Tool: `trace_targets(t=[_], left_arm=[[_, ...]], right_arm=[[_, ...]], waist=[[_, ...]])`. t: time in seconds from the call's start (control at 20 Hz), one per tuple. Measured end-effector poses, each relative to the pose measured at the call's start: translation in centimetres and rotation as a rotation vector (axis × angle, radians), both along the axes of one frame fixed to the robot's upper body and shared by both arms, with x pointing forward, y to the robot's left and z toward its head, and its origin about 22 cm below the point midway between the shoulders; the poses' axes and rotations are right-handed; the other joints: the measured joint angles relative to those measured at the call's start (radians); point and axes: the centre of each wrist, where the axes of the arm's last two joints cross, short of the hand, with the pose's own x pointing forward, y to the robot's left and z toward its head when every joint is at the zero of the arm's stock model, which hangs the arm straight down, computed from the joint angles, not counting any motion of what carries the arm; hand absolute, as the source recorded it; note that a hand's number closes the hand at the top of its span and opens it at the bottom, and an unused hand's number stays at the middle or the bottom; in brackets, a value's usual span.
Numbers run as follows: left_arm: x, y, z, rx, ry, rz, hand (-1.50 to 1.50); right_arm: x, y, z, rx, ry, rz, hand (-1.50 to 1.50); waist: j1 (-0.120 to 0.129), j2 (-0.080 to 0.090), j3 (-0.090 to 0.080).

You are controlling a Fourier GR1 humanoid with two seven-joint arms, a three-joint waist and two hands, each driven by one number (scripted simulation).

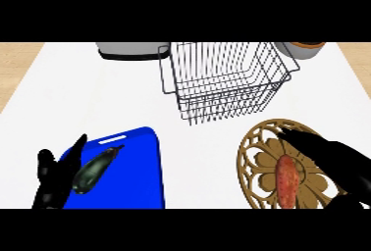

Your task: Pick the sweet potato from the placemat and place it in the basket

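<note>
An orange sweet potato (285,179) lies lengthwise on a round wooden openwork placemat (255,152) at the lower right. My right hand (340,162) hovers over the placemat's right side, fingers straight and pointing up-left, just beside the sweet potato and holding nothing. A dark wire basket (225,81) stands beyond it at the middle of the counter, with nothing inside. My left hand (51,181) rests open at the lower left, fingers up.
A blue cutting board (138,171) lies at the lower left with a dark green vegetable (94,169) on it, next to my left hand. A grey appliance (134,49) sits at the back, and a white pot (304,49) at the back right.
</note>
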Motion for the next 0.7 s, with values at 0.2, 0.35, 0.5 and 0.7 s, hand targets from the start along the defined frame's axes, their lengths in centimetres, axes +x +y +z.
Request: trace_targets(t=[0.2,0.35,0.5,0.7], left_arm=[[0.0,-0.1,-0.1,-0.002,-0.001,-0.002,0.00],[-0.1,0.1,-0.3,0.000,-0.010,-0.005,0.00],[-0.2,0.4,-0.4,-0.007,-0.012,-0.009,0.00],[-0.1,0.5,-0.2,-0.012,-0.002,-0.002,0.00]], right_arm=[[0.4,0.7,-1.5,0.000,-0.005,0.010,-1.50],[0.5,0.4,-2.2,-0.031,0.015,0.010,-1.50],[0.4,0.9,-3.2,-0.069,0.041,0.008,-1.50],[0.3,1.0,-4.8,-0.094,0.062,0.005,-1.50]], waist=[[0.001,0.000,0.000],[-0.001,0.000,0.001],[-0.001,-0.001,0.001],[-0.001,-0.001,0.001]])
